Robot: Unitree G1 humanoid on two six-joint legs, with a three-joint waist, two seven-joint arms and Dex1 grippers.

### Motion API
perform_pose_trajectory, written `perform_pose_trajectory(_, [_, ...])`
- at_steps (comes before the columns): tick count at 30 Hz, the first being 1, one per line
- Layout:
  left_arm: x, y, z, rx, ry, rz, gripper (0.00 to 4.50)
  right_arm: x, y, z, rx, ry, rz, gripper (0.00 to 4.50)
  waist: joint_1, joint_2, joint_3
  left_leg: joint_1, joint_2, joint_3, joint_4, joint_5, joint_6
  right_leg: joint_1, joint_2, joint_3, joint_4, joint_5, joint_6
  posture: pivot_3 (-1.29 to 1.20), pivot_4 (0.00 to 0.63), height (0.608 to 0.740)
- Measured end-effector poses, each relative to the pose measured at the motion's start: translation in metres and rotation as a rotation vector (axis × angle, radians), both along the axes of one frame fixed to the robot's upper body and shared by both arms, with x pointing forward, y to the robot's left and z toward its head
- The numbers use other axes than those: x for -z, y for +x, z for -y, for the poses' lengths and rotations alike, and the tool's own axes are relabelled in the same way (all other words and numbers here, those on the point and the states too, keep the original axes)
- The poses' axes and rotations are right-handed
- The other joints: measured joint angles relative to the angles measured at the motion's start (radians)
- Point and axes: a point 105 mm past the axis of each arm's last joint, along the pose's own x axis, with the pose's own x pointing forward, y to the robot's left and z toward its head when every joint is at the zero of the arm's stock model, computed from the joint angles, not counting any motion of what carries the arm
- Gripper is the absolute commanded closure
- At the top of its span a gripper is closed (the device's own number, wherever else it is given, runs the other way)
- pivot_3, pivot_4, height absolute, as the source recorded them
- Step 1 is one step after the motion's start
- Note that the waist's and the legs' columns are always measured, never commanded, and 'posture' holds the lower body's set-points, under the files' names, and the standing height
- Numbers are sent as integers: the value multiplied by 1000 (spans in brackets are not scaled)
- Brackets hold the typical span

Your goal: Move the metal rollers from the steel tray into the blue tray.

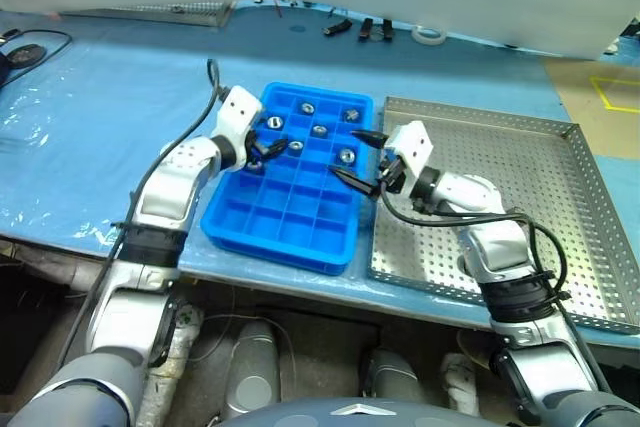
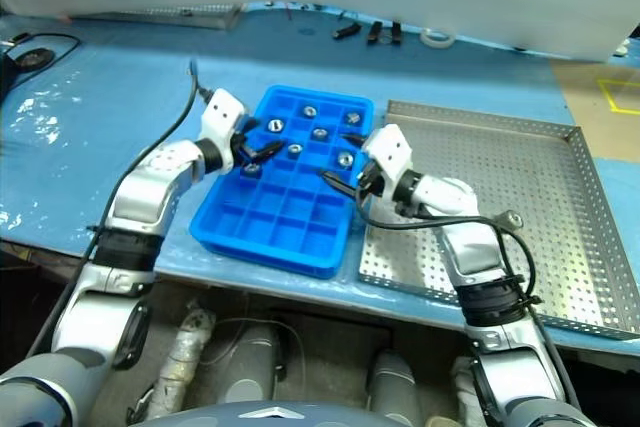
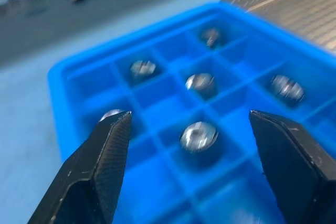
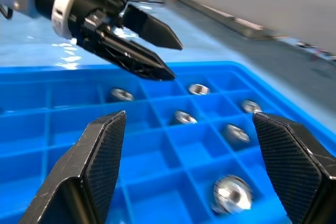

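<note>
The blue tray (image 1: pixel 285 219) lies mid-table, and several metal rollers (image 1: pixel 319 130) sit singly in its far compartments. My left gripper (image 1: pixel 262 151) hovers open over the tray's far left part with nothing between its fingers. One roller (image 3: pixel 198 136) lies in a cell just beyond its fingertips. My right gripper (image 1: pixel 359 157) is open and empty over the tray's right rim, pointing left across it. The right wrist view has a roller (image 4: pixel 232 193) close below and the left gripper (image 4: pixel 137 40) opposite. The steel tray (image 1: pixel 510 162) lies right of the blue one, under my right forearm.
A blue sheet covers the table (image 1: pixel 110 137). A tape ring (image 1: pixel 430 35) and small dark tools (image 1: pixel 375 29) lie along the back, and a black cable (image 1: pixel 35 42) at far left. The table's front edge runs just below both trays.
</note>
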Motion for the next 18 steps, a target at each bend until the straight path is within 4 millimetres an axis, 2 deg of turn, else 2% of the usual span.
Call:
perform_pose_trajectory(2, [-3, 7, 18, 71, 4, 0, 755, -2, -3, 17, 70, -3, 12, 405, -12, 0, 0, 0, 0, 0, 0, 0, 0, 0, 0, 1, 0, 0, 0, -140, 150, 740])
perform_pose_trajectory(6, [4, 15, 64, 211, 24, -29, 755, 0, -14, 48, 216, 1, 13, 405, -43, 0, 0, 0, -1, 0, 0, 0, 0, 0, 0, 2, -1, 2, 4, -272, 150, 740])
perform_pose_trajectory(11, [11, 5, 124, 384, 51, -45, 755, 1, -37, 68, 359, 8, 19, 405, -98, 0, 0, 1, -2, 2, -1, -2, 4, 0, 0, 3, -2, 2, 5, -425, 150, 740])
perform_pose_trajectory(15, [25, -10, 154, 488, 88, -79, 755, 3, -55, 76, 448, 26, 13, 405, -145, 0, 0, 2, -1, 5, -1, -5, 8, 0, 0, 5, -3, 1, 2, -508, 150, 740])
perform_pose_trajectory(18, [36, -16, 162, 518, 132, -98, 755, 3, -64, 79, 498, 32, 17, 405, -177, 0, 0, 3, -1, 7, 0, -5, 8, -1, 0, 7, -4, 0, 2, -546, 150, 740])
